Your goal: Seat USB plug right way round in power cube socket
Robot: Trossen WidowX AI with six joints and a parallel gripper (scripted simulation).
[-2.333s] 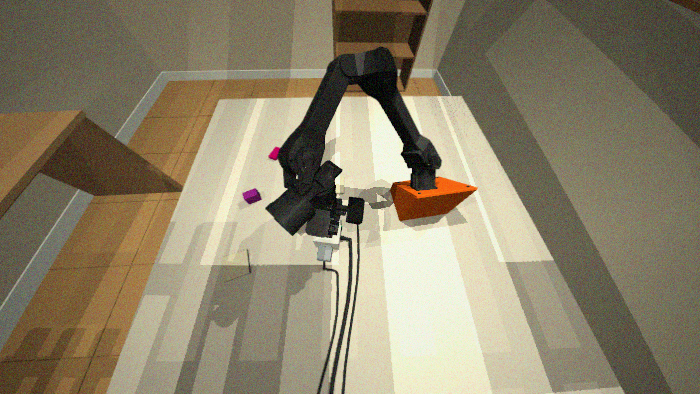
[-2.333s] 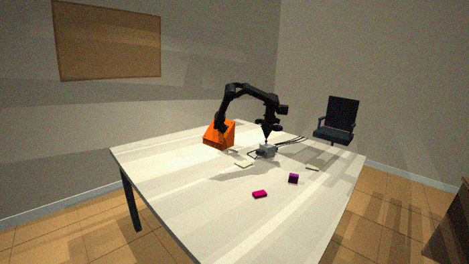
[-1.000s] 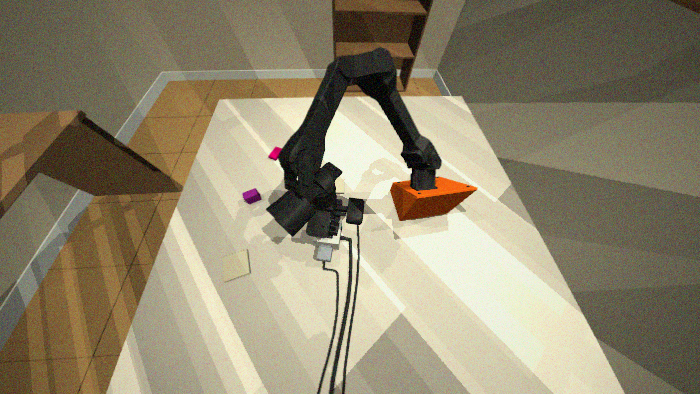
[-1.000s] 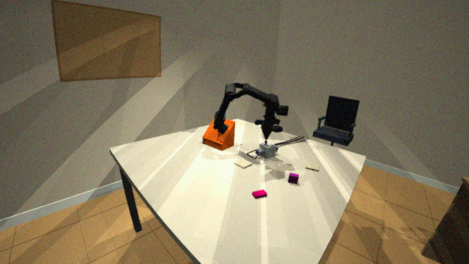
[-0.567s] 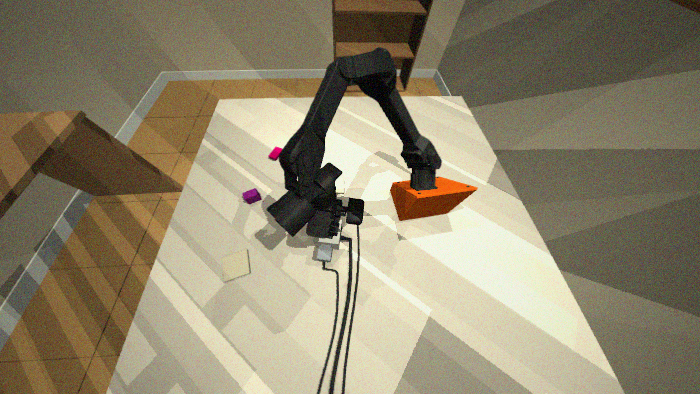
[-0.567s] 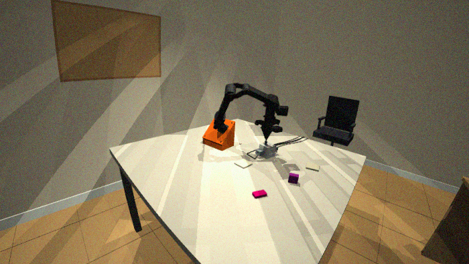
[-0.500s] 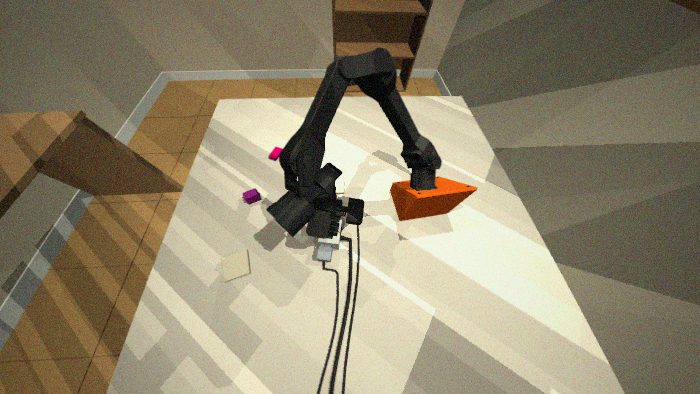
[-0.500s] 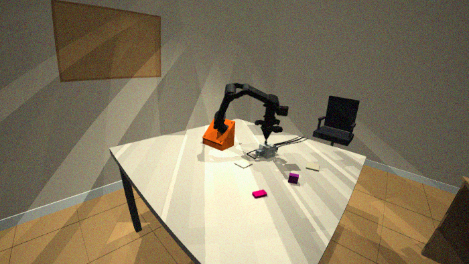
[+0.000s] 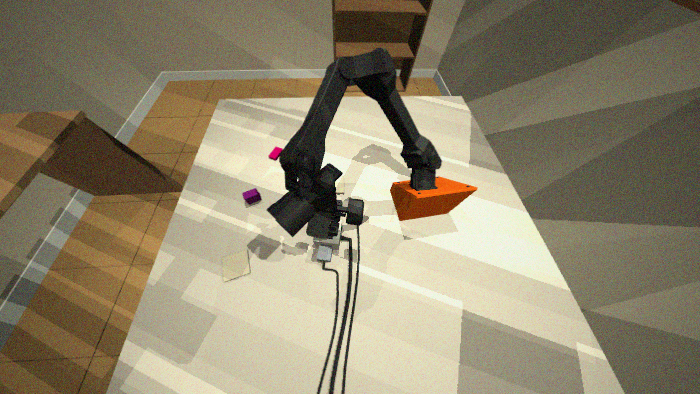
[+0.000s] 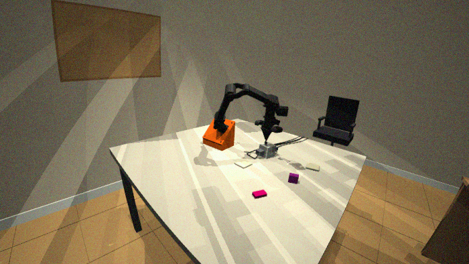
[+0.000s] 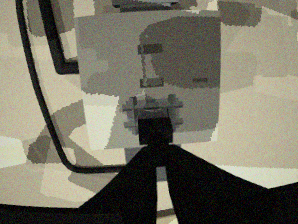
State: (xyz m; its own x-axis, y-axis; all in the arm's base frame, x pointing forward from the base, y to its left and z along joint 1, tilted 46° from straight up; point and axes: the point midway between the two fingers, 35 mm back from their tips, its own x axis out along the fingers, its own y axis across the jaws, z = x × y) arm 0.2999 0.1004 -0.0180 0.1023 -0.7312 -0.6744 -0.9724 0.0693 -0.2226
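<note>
At the lower middle of the wrist view, the gripper (image 10: 266,142) (image 11: 158,155) grips a black plug (image 11: 155,131) at the power cube (image 10: 267,151) (image 11: 110,65). An orange block (image 9: 430,200) (image 10: 219,139) stands right of centre in the top view.

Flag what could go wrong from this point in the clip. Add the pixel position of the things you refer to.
The black parallel-jaw gripper (image 9: 327,232) (image 10: 266,142) (image 11: 158,155) is shut on the small black USB plug (image 11: 155,131) at the grey box-shaped power cube (image 9: 330,240) (image 10: 268,151) (image 11: 107,55).

Pulling could drag or tip the cube, since nothing visible braces it.

The thin black cables (image 9: 336,300) (image 10: 291,141) (image 11: 37,92) run close beside it and might snag or tug as the wrist turns.
</note>
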